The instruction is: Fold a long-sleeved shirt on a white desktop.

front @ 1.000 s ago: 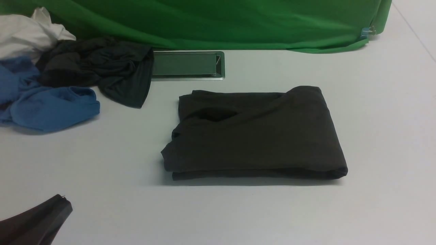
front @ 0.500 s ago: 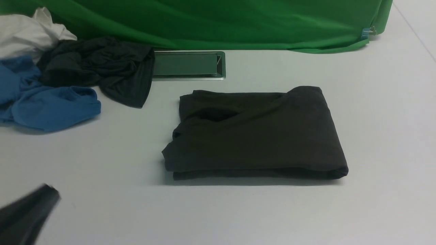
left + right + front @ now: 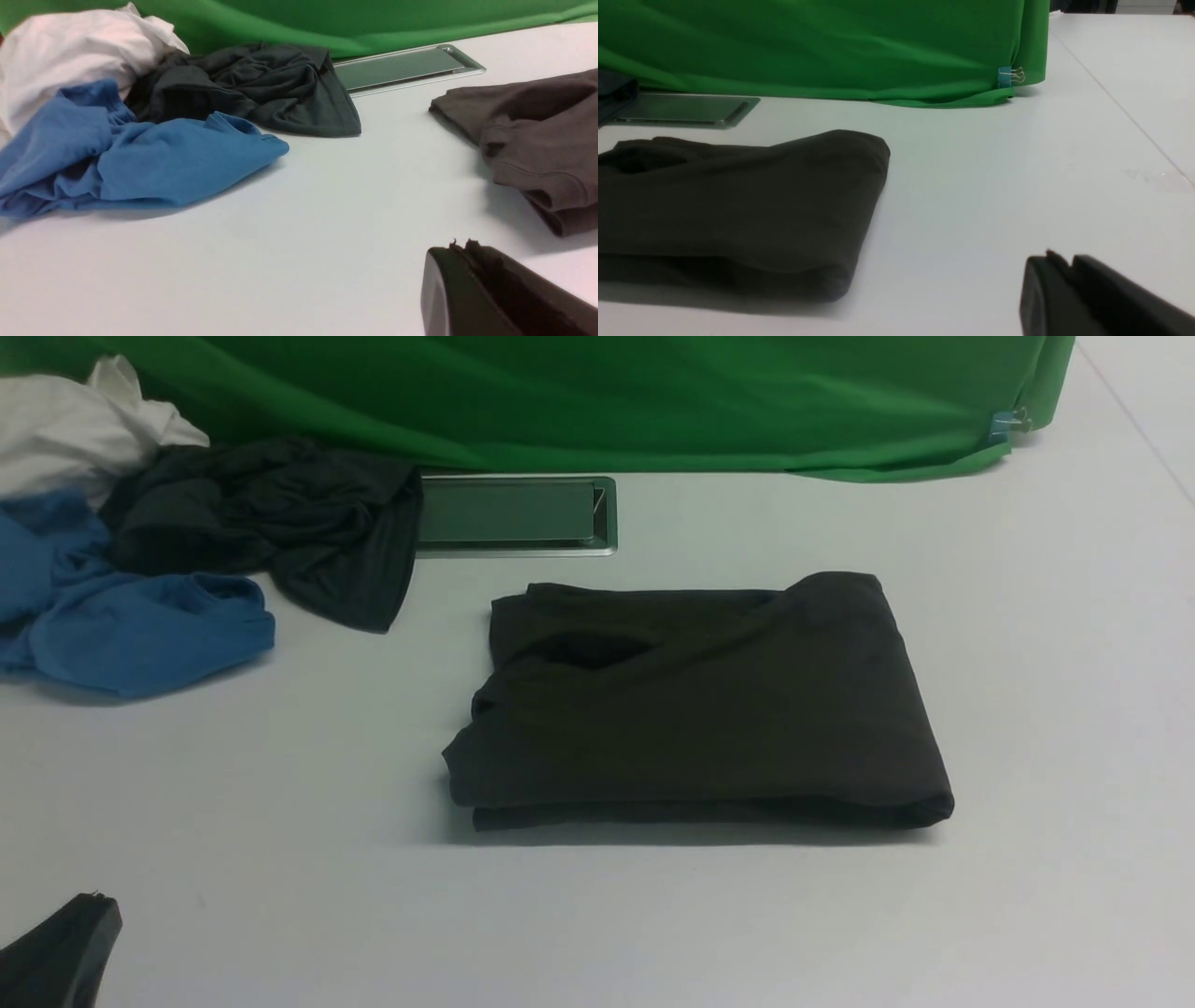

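Long-sleeved shirt [image 3: 700,705] folded into a thick dark brownish-black rectangle, lying flat mid-table [image 3: 1027,709], well apart from both grippers; layered edges stacked toward the robot, rounded fold on the right, small dark pocket of cloth near the far left corner. Left gripper [image 3: 460,249] low over bare table, fingers pressed together, empty. Right gripper [image 3: 1059,261] beside the shirt's right edge, fingers apart by a narrow slit, holding nothing.

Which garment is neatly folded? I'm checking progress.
The long-sleeved shirt, brownish-black, lying alone as a flat rectangle mid-desktop. The blue garment, dark grey garment and white garment are crumpled together.
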### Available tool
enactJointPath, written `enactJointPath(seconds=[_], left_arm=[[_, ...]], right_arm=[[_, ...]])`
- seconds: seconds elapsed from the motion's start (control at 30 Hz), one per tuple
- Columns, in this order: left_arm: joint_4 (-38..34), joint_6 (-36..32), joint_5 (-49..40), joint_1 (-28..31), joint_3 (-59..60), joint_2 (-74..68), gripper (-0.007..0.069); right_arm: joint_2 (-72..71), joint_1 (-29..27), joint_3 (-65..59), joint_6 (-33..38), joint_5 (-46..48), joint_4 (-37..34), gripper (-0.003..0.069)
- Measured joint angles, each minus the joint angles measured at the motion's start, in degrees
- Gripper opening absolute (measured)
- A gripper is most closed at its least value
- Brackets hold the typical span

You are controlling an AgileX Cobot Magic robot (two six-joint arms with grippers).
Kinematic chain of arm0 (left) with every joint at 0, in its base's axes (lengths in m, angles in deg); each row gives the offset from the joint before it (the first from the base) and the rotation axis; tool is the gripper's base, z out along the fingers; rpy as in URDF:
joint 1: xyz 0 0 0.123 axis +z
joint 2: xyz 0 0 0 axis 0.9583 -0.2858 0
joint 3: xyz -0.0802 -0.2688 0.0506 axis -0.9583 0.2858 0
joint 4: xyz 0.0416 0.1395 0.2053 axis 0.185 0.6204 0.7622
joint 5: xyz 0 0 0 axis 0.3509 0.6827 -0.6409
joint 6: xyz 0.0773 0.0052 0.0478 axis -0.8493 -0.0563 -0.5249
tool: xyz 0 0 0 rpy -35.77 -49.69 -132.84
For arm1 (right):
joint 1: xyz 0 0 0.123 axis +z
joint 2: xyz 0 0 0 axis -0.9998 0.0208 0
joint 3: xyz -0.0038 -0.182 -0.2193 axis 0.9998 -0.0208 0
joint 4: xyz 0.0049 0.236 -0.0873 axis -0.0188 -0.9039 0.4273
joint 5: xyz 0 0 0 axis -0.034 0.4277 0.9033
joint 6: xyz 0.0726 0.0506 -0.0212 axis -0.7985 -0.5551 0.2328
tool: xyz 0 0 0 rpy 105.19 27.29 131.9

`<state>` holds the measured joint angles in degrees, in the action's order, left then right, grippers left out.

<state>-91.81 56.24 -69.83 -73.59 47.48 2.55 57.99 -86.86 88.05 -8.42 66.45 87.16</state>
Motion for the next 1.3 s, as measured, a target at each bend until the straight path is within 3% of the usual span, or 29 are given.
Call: enactJointPath(seconds=[1.3], left_arm=[[-0.2,-0.2,-0.4,0.0,0.0,0.0,0.0018]], right_arm=[[0.0,0.0,0.0,-0.1,0.0,0.0,0.0206]])
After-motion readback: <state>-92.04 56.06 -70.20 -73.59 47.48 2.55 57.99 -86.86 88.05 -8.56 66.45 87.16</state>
